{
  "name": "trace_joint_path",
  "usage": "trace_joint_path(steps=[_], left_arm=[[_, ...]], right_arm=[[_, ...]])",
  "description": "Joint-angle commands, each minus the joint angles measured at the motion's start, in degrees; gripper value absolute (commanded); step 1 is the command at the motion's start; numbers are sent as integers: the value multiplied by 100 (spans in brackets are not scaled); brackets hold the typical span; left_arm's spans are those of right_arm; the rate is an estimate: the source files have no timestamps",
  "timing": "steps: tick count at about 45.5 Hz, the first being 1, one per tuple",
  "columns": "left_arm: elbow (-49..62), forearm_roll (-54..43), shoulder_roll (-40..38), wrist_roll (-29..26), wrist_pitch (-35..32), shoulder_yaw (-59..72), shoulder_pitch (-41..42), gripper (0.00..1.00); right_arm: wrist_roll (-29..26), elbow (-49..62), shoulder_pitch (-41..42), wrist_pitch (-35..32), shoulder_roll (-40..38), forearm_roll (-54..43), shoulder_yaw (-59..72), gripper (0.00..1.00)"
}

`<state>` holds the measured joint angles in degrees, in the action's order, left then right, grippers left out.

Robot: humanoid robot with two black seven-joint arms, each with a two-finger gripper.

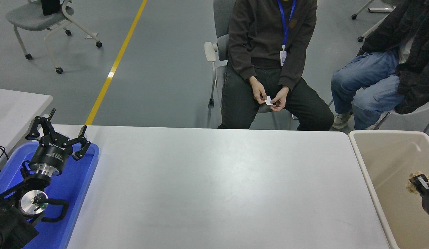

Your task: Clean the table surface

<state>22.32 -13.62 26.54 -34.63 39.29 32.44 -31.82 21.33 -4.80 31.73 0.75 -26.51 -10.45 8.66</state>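
Worktop, light grey-white with rounded corners, spans the middle of the head view between a blue tray at its left end and a beige bin just beside its right end. Left gripper parked over the blue tray, fingers spread apart. Right gripper over the bin at the right edge, fingers clamped on a tan crumpled wad.

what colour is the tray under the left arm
Blue: the tray under the parked left gripper is bright blue, seen in the head view.
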Motion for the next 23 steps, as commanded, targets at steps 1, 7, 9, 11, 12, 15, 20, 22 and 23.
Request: trace_joint_path(steps=[1, 7, 9, 11, 12, 15, 20, 22, 23], left_arm=[[0, 0, 0, 0, 0, 0, 0, 100], [0, 0, 0, 0, 0, 0, 0, 100], [0, 0, 0, 0, 0, -9, 0, 100], [0, 0, 0, 0, 0, 0, 0, 100], [0, 0, 0, 0, 0, 0, 0, 100], [0, 0, 0, 0, 0, 0, 0, 100], [0, 0, 0, 0, 0, 0, 0, 100], [0, 0, 0, 0, 0, 0, 0, 100], [0, 0, 0, 0, 0, 0, 0, 100]], right_arm=[[-120, 129, -114, 57, 119, -1, -356, 0], [-129, 138, -132, 57, 119, 8, -409, 0], [-129, 138, -132, 57, 119, 8, -409, 0], [-129, 138, -132, 57, 119, 8, -409, 0], [-129, 138, -132, 66, 119, 8, -418, 0], [-129, 138, -123, 75, 119, 8, -470, 0], [-120, 146, -97, 162, 154, -1, -628, 0], [-120, 146, -62, 198, 163, -1, -629, 0], [-120, 146, -53, 207, 172, -1, -629, 0]])
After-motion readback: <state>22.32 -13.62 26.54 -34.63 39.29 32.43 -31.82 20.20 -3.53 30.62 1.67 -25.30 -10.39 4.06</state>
